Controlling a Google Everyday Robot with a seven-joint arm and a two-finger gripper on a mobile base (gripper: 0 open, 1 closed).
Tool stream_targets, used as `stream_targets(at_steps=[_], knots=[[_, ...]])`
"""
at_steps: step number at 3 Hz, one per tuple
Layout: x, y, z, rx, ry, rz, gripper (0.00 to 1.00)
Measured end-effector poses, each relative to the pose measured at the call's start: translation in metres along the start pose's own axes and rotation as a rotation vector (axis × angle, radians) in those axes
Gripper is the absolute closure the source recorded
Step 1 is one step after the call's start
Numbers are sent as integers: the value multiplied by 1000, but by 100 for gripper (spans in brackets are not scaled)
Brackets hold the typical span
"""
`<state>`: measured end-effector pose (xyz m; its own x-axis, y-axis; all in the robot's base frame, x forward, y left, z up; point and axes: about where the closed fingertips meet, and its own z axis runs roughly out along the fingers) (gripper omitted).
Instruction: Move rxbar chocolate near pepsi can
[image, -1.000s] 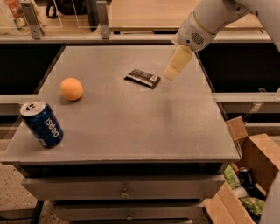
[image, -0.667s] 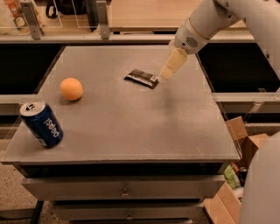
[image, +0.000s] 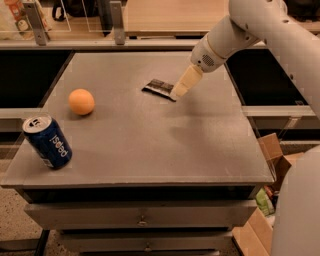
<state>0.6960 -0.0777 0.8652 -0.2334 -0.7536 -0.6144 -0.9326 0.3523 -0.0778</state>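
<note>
The rxbar chocolate (image: 158, 88) is a flat dark bar lying on the grey table (image: 150, 140) toward the back centre. My gripper (image: 180, 90) reaches down from the upper right, with its cream-coloured tip at the bar's right end, touching or just above it. The pepsi can (image: 48, 142) is dark blue with white lettering and a silver top. It stands upright at the table's front left corner, far from the bar.
An orange ball-shaped fruit (image: 81, 101) sits on the left of the table between the bar and the can. Cardboard boxes (image: 267, 155) stand on the floor to the right. A shelf with a rail runs behind the table.
My gripper has moved left and down, from beside the bar's right end to right at it. The bar, fruit and can have not moved.
</note>
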Motion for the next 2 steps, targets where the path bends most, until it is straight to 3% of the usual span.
stream_targets(at_steps=[2], knots=[[2,8,44,48,19,2,0]])
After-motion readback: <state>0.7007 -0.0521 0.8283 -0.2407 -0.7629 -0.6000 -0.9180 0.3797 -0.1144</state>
